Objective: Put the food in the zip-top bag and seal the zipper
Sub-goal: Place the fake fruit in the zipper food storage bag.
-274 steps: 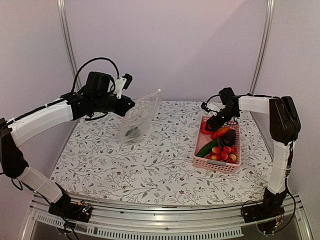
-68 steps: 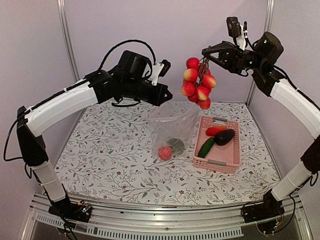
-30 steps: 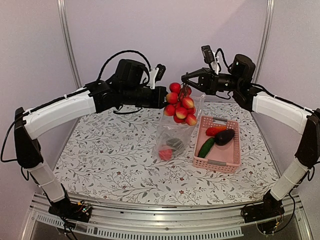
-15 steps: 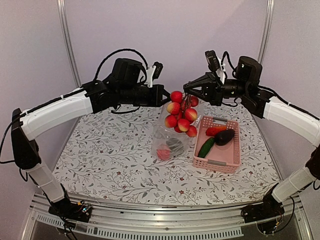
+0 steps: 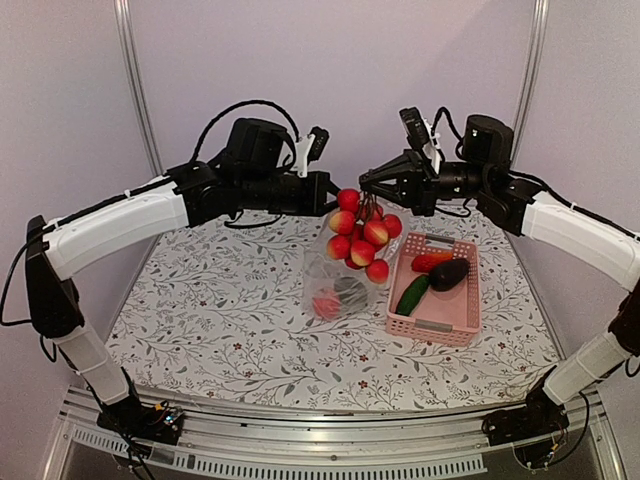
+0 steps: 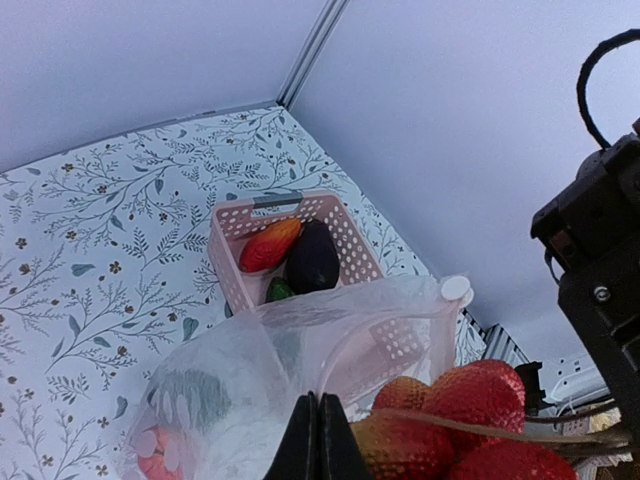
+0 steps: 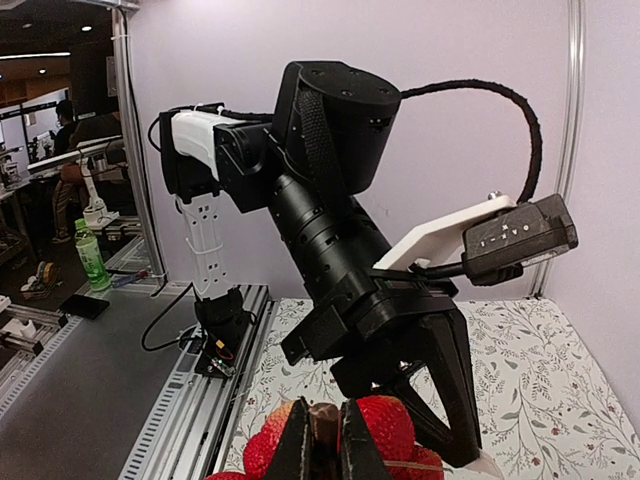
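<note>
Top external view showed the right gripper [image 5: 368, 186] clamped on the stem of the fruit cluster [image 5: 362, 232], which hung in the air at the mouth of the zip-top bag [image 5: 322, 272]. The left gripper [image 5: 326, 195] was pinched tight on the bag's upper edge and held it up, while the bag's bottom sagged onto the table [image 5: 220, 320]. A red ball [image 5: 326, 305] and a dark green round item [image 5: 350, 289] already lay inside the bag. The cucumber [image 5: 412, 294], eggplant [image 5: 449, 273] and pepper [image 5: 431, 261] waited in the pink basket [image 5: 432, 330] just beside it.

The step in hand appeared to be feeding the cluster into the bag. Through the clear plastic it was hard to tell whether the lowest fruits had passed the rim or only hung in front of it. The next move would call for lowering the cluster straight down, the left grip keeping the mouth open, until the fruits sat inside. Only then should the right jaws let go.
</note>
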You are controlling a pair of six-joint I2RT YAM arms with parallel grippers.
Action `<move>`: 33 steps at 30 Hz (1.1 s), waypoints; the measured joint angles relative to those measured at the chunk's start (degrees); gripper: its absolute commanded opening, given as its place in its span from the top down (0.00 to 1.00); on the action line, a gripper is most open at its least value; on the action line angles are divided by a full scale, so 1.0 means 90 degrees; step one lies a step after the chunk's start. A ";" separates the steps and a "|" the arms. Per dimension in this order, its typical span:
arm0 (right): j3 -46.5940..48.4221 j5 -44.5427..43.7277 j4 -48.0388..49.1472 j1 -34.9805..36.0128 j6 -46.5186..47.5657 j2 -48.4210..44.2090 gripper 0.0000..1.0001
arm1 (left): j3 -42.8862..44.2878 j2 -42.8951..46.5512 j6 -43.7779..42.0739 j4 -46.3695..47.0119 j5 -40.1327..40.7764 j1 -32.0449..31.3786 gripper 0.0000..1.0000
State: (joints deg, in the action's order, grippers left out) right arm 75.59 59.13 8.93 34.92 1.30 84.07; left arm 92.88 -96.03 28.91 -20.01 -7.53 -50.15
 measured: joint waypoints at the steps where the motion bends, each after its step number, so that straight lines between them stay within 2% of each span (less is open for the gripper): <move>1: 0.0010 -0.0092 -0.0005 0.0002 -0.0002 0.0029 1.00 | 0.0000 0.0000 -0.0010 0.0002 -0.0029 0.0002 1.00; 11: 0.0393 -0.1185 -0.0294 0.0007 -0.0070 0.0464 1.00 | -0.0007 0.0005 -0.0036 -0.0017 -0.0124 0.0073 1.00; 25: 0.0321 -0.1518 -0.0860 0.0413 0.0442 0.0583 1.00 | -0.0265 0.0250 -0.0143 0.0005 0.0282 0.0087 1.00; 31: 0.0294 -0.2336 -0.1139 0.0420 0.0486 0.0583 1.00 | -0.0308 0.0311 -0.0148 0.0056 0.0364 0.0085 1.00; 33: 0.0282 -0.2613 -0.1195 0.0420 0.0483 0.0583 0.70 | -0.0321 0.0313 -0.0148 0.0075 0.0369 0.0085 1.00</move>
State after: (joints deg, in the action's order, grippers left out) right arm 78.13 35.62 -1.83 38.70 5.65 89.32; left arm 90.00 -93.21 27.57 -19.33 -4.21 -49.39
